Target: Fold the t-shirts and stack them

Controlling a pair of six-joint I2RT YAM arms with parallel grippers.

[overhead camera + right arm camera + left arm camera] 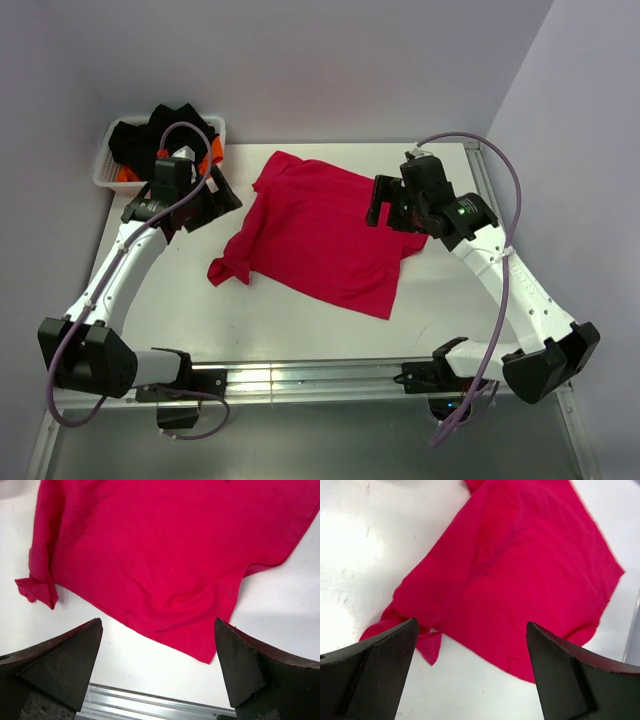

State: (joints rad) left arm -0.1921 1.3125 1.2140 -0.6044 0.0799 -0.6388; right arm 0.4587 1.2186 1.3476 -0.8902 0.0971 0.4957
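A crimson red t-shirt (320, 235) lies spread on the white table, partly folded, with a bunched sleeve at its near left corner (228, 268). It also shows in the left wrist view (520, 570) and the right wrist view (165, 550). My left gripper (222, 195) hovers open and empty just left of the shirt. My right gripper (380, 208) hovers open and empty over the shirt's right edge. In both wrist views the black fingers (375, 665) (250, 665) stand wide apart with nothing between them.
A white mesh basket (112, 160) at the far left corner holds black and orange cloth (165, 128). A metal rail (320, 378) runs along the table's near edge. Grey walls close in behind and to the right.
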